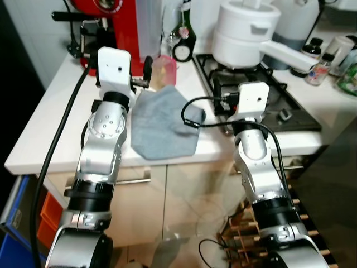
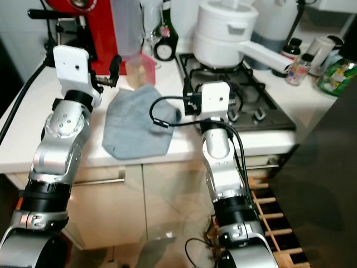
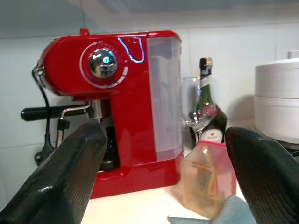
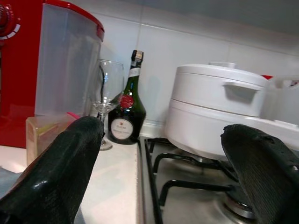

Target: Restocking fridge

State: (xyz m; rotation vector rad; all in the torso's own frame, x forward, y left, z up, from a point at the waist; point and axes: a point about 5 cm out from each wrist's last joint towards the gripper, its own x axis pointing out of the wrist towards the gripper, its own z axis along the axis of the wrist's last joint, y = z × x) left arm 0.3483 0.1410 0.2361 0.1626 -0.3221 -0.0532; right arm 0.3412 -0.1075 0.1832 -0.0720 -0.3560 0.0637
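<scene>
A: State of the left end effector [image 3: 163, 182]?

B: Fingers spread wide, nothing between them. It is raised over the white surface [image 1: 50, 128], aimed at the red coffee machine, with the small pink-lidded box [image 3: 208, 179] off to the right. A grey cloth [image 1: 164, 123] lies just near of the box.

A: Right end effector [image 4: 159, 172]?

B: Also spread and empty, held over the near left corner of the gas hob [image 1: 268, 97]. Beyond it: a wine glass [image 4: 106, 100], a dark bottle [image 4: 127, 109], and the white pot [image 4: 215, 109] on the far burner.

A: Step in hand?

B: Judged as the pick-up stage; nothing is held yet. The box is the likeliest item for the fridge, still on the surface to the far left. I cannot make out a fridge here.

A: Next move calls for?

B: Left arm reaching further forward, fingers straddling the box, clear of the cloth and the glass, then closing.
</scene>
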